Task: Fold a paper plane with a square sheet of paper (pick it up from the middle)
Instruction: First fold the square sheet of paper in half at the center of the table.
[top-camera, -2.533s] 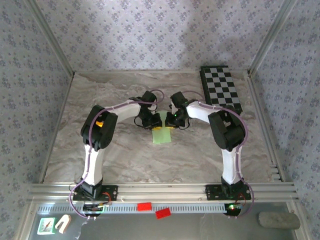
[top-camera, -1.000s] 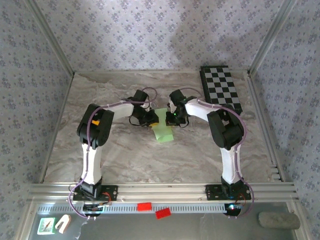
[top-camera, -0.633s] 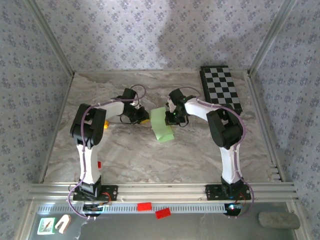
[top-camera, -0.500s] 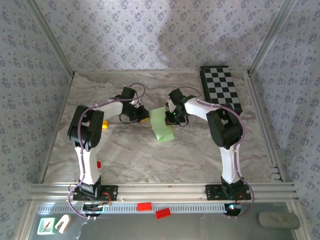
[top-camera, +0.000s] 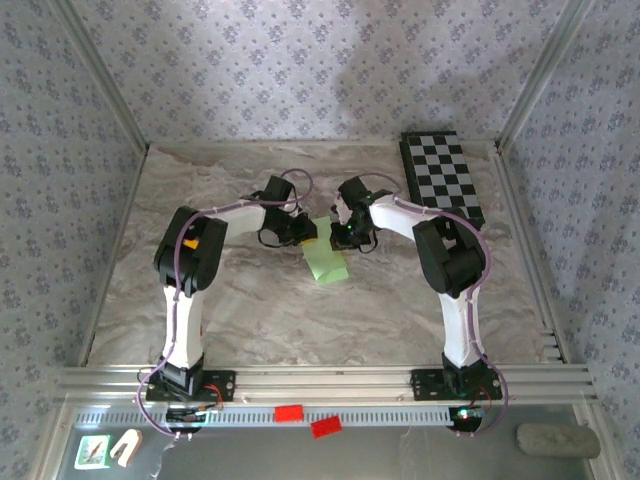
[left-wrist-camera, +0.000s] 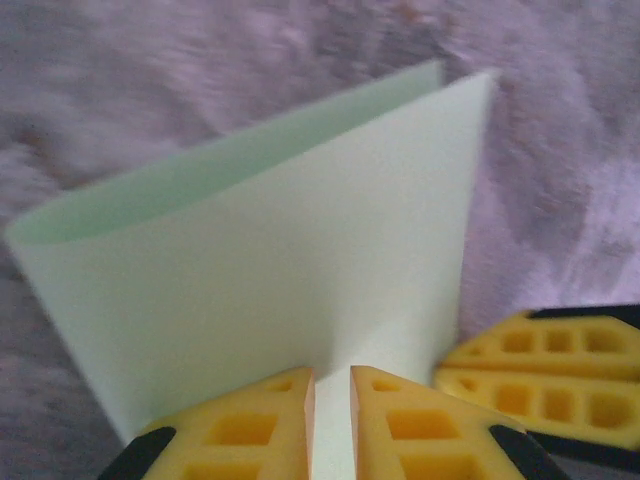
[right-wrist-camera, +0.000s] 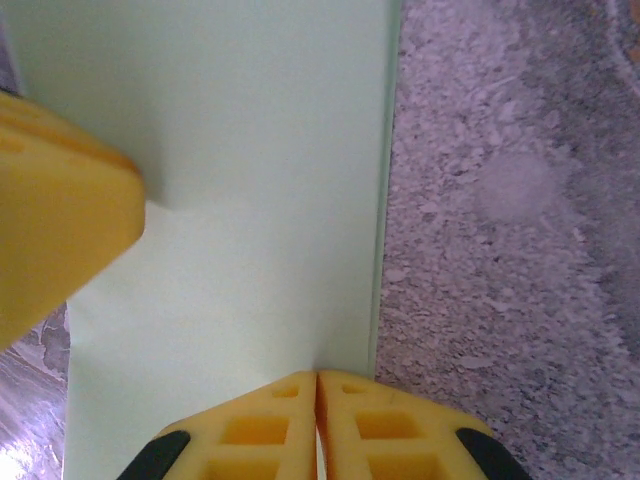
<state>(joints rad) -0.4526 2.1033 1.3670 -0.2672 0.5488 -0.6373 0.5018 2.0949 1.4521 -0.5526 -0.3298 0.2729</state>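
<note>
On the table (top-camera: 250, 310), left gripper (left-wrist-camera: 332, 385) slides over the folded sheet and right gripper (right-wrist-camera: 317, 385) presses it down.

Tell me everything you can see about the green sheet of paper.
The sheet of paper is thin, plain and light green, with no print. It is doubled over into two layers, joined by a soft rounded bend on one side and slightly open on the other, not creased flat. It sits over the middle of the marbled table. The left gripper slides over it and the right gripper presses it down near an edge. Whether its near end rests on the surface is unclear.
</note>
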